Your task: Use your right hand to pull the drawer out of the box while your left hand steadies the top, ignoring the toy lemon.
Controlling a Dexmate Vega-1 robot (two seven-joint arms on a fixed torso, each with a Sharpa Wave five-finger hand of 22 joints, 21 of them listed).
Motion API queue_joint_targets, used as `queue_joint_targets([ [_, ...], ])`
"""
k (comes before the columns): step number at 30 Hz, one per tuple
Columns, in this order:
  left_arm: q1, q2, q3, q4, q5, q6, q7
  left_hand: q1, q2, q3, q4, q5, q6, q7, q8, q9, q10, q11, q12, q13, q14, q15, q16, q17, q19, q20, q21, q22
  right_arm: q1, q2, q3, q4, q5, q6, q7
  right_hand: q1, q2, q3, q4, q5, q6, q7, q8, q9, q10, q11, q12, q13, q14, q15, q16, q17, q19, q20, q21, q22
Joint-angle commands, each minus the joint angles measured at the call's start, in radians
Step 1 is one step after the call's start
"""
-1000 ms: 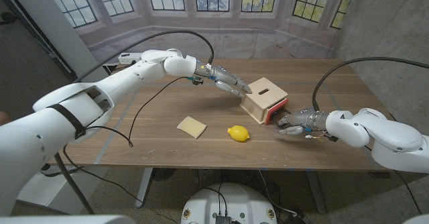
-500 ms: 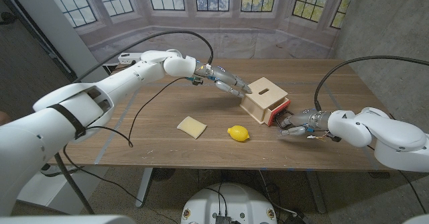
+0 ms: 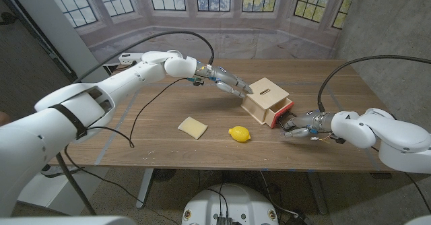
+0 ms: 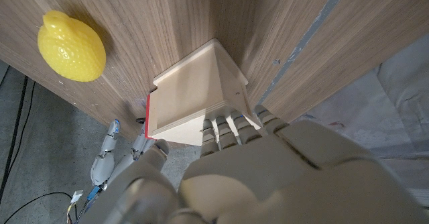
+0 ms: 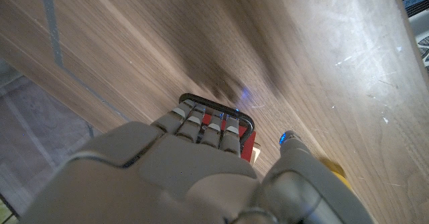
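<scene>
A pale wooden box [image 3: 264,95] with a slot in its top stands right of the table's middle. Its red-fronted drawer [image 3: 282,111] sticks out a little toward my right hand [image 3: 300,125]. That hand's fingers hook over the drawer's black handle [image 5: 218,106]. My left hand [image 3: 229,83] reaches in from the far left with straight fingers, their tips pressing on the box's [image 4: 191,96] near top edge. A yellow toy lemon [image 3: 238,134] lies in front of the box, apart from both hands.
A tan square slab [image 3: 193,127] lies left of the lemon. A black cable [image 3: 138,114] trails over the table's left half. The table's near edge [image 3: 222,168] runs in front of the lemon.
My right hand has drawn back slightly to the right, and the red drawer front stands a little further out of the box. Box and left hand have stayed put.
</scene>
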Motion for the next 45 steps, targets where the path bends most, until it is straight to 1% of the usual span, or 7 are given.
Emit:
queue_joint_targets([
  [1,-0.011,-0.009,0.010,0.029,0.001,-0.011,0.009,-0.009,0.000,-0.004,-0.004,0.007,0.001,-0.003,-0.002,0.001,0.008,0.000,0.003,0.004,0.012,0.005,0.004,0.005,0.005,0.007,0.004,0.001,-0.008,-0.025,-0.006,-0.024,0.019,-0.046,0.001,-0.008,0.002,0.003,-0.001,0.007,-0.004,-0.002,-0.001,0.002,-0.004,0.001,0.001,0.002,-0.005,-0.065,0.003,0.002,0.009,-0.010,0.006,0.003],
  [10,-0.028,-0.023,0.023,0.073,0.008,-0.031,0.028,-0.010,0.000,-0.004,-0.005,0.007,0.000,-0.004,-0.003,0.001,0.009,0.001,0.002,0.004,0.012,0.005,0.004,0.005,0.006,0.006,0.004,0.001,-0.009,-0.026,-0.005,-0.042,0.001,-0.081,0.036,-0.009,0.001,0.004,-0.001,0.007,-0.004,-0.002,-0.001,0.002,-0.005,0.000,0.002,0.002,-0.005,-0.064,0.003,0.002,0.010,-0.009,0.006,0.003],
  [12,-0.033,-0.027,0.026,0.082,0.010,-0.037,0.033,-0.010,0.000,-0.004,-0.005,0.007,0.000,-0.004,-0.003,0.001,0.009,0.002,0.002,0.004,0.013,0.005,0.004,0.005,0.006,0.007,0.004,0.001,-0.026,-0.027,0.013,-0.044,-0.003,-0.087,0.041,-0.010,0.001,0.004,-0.001,0.007,-0.005,-0.002,-0.001,0.002,-0.005,-0.001,0.002,0.002,-0.005,-0.064,0.003,0.002,0.009,-0.009,0.006,0.003],
  [19,-0.047,-0.039,0.039,0.116,0.013,-0.052,0.048,-0.010,-0.001,-0.004,-0.006,0.007,0.000,-0.005,-0.003,0.001,0.009,0.000,0.002,0.004,0.012,0.005,0.003,0.005,0.006,0.007,0.004,0.001,-0.114,-0.027,0.107,-0.047,-0.012,-0.102,0.069,-0.011,0.001,0.004,-0.001,0.007,-0.005,-0.002,0.000,0.002,-0.006,0.001,0.002,0.002,-0.005,-0.063,0.003,0.002,0.010,-0.008,0.006,0.003],
  [24,-0.055,-0.046,0.047,0.132,0.018,-0.060,0.061,-0.011,-0.001,-0.004,-0.007,0.007,0.000,-0.006,-0.003,0.001,0.009,0.002,0.001,0.004,0.012,0.005,0.003,0.005,0.006,0.007,0.004,0.001,-0.220,-0.027,0.221,-0.041,-0.018,-0.104,0.086,-0.011,0.000,0.004,-0.002,0.007,-0.006,-0.001,-0.001,0.002,-0.006,0.002,0.002,0.002,-0.005,-0.063,0.003,0.002,0.012,-0.008,0.007,0.003],
  [35,-0.061,-0.047,0.056,0.137,0.018,-0.062,0.066,-0.011,-0.002,-0.004,-0.008,0.008,-0.001,-0.005,-0.003,0.001,0.010,0.000,0.000,0.004,0.013,0.004,0.003,0.005,0.007,0.007,0.004,0.001,-0.298,-0.027,0.298,-0.044,-0.022,-0.123,0.096,-0.013,-0.001,0.004,-0.002,0.008,-0.006,-0.002,-0.001,0.002,-0.007,0.001,0.002,0.002,-0.005,-0.063,0.003,0.002,0.013,-0.008,0.007,0.003],
  [45,-0.046,-0.030,0.049,0.095,0.008,-0.042,0.049,-0.012,-0.002,-0.003,-0.009,0.008,-0.002,-0.005,-0.004,0.001,0.006,0.001,-0.002,0.004,0.012,0.005,0.002,0.005,0.007,0.007,0.004,0.001,-0.437,-0.027,0.427,-0.041,-0.025,-0.137,0.095,-0.014,-0.001,0.005,-0.003,0.008,-0.006,-0.001,0.000,0.002,-0.008,-0.001,0.003,0.002,-0.005,-0.064,0.003,0.002,0.014,-0.008,0.007,0.003],
])
